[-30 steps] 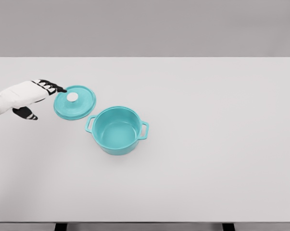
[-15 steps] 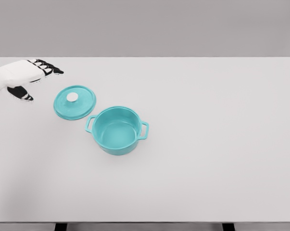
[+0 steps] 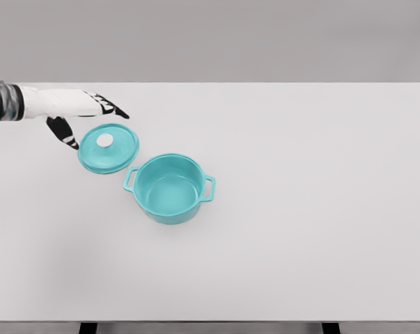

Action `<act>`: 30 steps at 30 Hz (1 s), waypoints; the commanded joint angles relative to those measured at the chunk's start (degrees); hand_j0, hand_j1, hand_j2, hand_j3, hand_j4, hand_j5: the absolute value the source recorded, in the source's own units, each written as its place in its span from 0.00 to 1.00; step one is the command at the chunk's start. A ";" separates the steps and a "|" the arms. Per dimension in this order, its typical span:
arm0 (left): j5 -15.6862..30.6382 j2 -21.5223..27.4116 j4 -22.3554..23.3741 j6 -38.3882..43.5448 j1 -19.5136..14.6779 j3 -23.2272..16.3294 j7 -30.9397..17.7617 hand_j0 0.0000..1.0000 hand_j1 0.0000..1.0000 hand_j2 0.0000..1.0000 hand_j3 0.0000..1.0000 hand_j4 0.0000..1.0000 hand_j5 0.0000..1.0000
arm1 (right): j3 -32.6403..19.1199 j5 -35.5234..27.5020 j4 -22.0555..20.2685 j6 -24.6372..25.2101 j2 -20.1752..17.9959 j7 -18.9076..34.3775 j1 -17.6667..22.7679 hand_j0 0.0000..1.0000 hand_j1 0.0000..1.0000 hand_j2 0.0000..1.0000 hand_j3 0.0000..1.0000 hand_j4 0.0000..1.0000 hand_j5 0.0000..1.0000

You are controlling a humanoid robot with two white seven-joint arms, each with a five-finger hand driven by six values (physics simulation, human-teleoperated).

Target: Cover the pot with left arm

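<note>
Reaching stage: left robot hand (image 3: 76, 111) hangs over the surface (image 3: 300, 209), fingers spread and straight, thumb pointing down, holding nothing.
Lid position: teal lid (image 3: 109, 148) lies flat just below the fingertips, right way up, apart from the hand.
Pot position: open teal pot (image 3: 170, 188) sits beyond the lid, down and to the right of the hand, its near handle almost touching the lid's rim.
Doing it well: judged from here, centre the hand over the white knob (image 3: 105, 140), pinch it, lift straight, then lower squarely onto the rim.
Materials: smooth, glossy, enamel-like; round lid, domed; small round knob; surface plain, matte white.
</note>
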 commanded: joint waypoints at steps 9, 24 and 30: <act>-3.66 -4.56 5.82 3.27 -0.26 -1.51 -0.05 1.00 1.00 1.00 1.00 1.00 1.00 | 0.01 -0.02 0.00 -0.01 -0.01 0.07 0.00 1.00 1.00 1.00 1.00 1.00 1.00; -3.92 -5.26 5.82 3.27 -0.09 -1.86 -0.40 0.73 0.73 0.73 0.73 0.73 0.73 | 0.01 -0.02 0.00 -0.01 -0.01 -0.02 0.00 1.00 1.00 1.00 1.00 1.00 1.00; -3.92 -5.79 5.47 3.01 0.00 -1.86 -2.33 0.74 0.74 0.74 0.74 0.74 0.74 | 0.01 -0.02 0.00 -0.01 -0.01 0.07 0.00 1.00 1.00 1.00 1.00 1.00 1.00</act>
